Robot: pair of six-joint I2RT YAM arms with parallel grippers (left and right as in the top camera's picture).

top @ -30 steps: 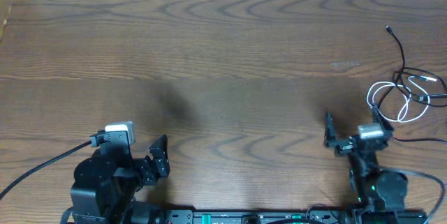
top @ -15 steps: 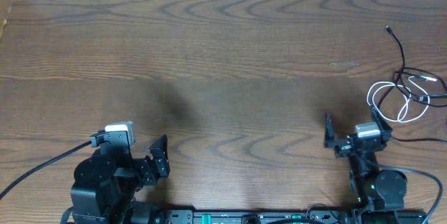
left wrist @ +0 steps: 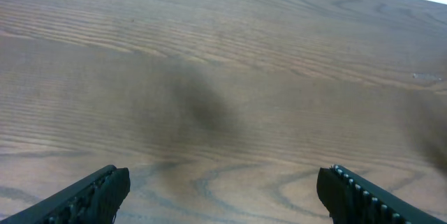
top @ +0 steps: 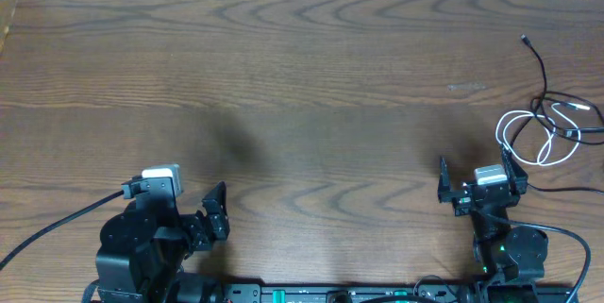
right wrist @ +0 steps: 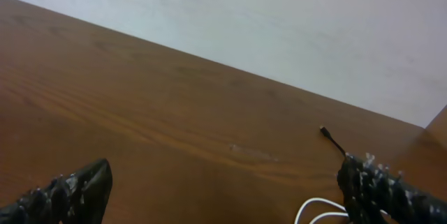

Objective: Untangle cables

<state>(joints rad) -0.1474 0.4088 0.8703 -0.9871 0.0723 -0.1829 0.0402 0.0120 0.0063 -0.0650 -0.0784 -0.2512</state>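
Observation:
The black cable [top: 542, 75] and the white cable [top: 514, 129] lie looped over each other at the table's right edge. The black one's plug end [top: 525, 39] points to the far side. My right gripper [top: 475, 161] is open and empty, just to the near left of the white loop, its right finger close to it. In the right wrist view the gripper [right wrist: 223, 175] frames bare table, with the white loop [right wrist: 314, 210] and the black plug [right wrist: 325, 132] beside the right finger. My left gripper [top: 184, 199] is open and empty at the near left, also in its wrist view [left wrist: 225, 185].
The wooden table [top: 302, 86] ends at a white wall along the far edge. A thicker black arm cable [top: 47, 232] trails off to the near left. The cables run partly past the right edge of the overhead view.
My right gripper has shifted slightly to the left and turned a little. The left arm and the cables have not moved.

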